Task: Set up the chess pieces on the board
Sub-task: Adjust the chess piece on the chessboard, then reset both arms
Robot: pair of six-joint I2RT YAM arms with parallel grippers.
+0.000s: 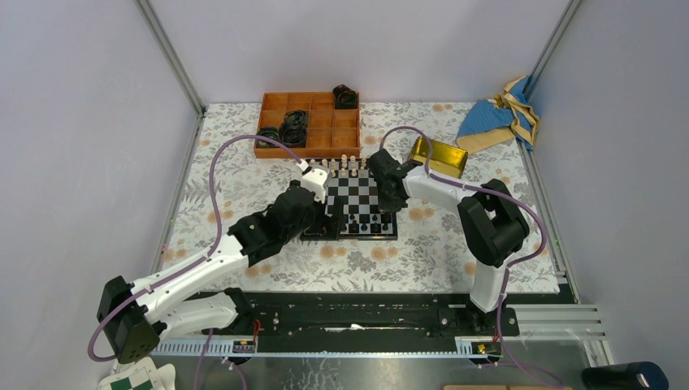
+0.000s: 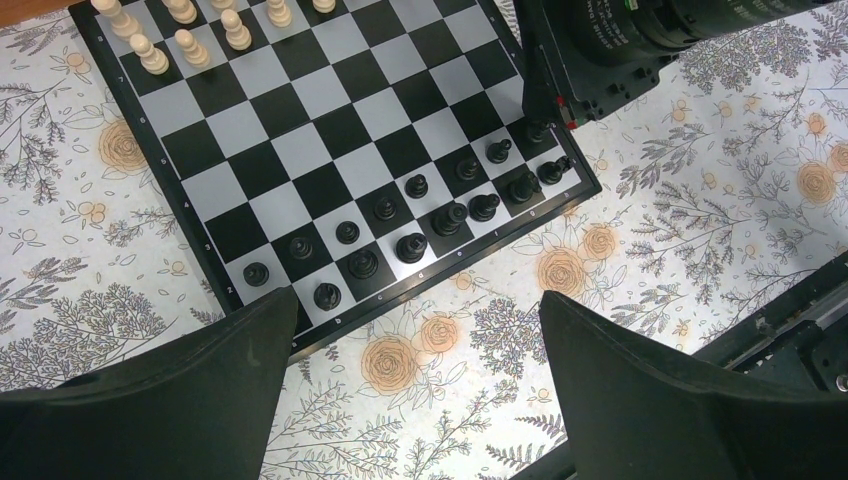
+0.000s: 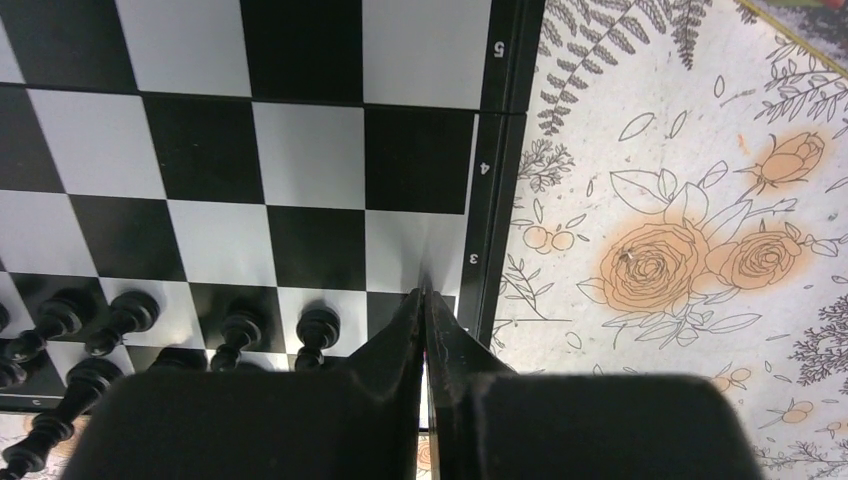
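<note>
The board (image 1: 361,195) (image 2: 330,130) (image 3: 310,150) lies mid-table. Several black chess pieces (image 1: 366,221) (image 2: 415,186) (image 3: 318,325) stand in its two near rows. My left gripper (image 1: 331,216) (image 2: 418,310) hangs open over the board's near left corner and the floral cloth, with nothing between its fingers. My right gripper (image 1: 392,203) (image 3: 425,295) (image 2: 540,122) is shut, tips pressed together over the squares at the board's near right edge, just right of the last black pawn. I see nothing between its fingers. Cream pieces (image 1: 337,166) (image 2: 185,30) line the far rows.
An orange compartment tray (image 1: 321,138) with black coiled rings (image 1: 292,126) sits behind the board. A gold box (image 1: 439,157) lies at the right behind my right arm, a blue and tan cloth (image 1: 500,114) in the far right corner. A metal rail (image 1: 390,313) runs along the near edge.
</note>
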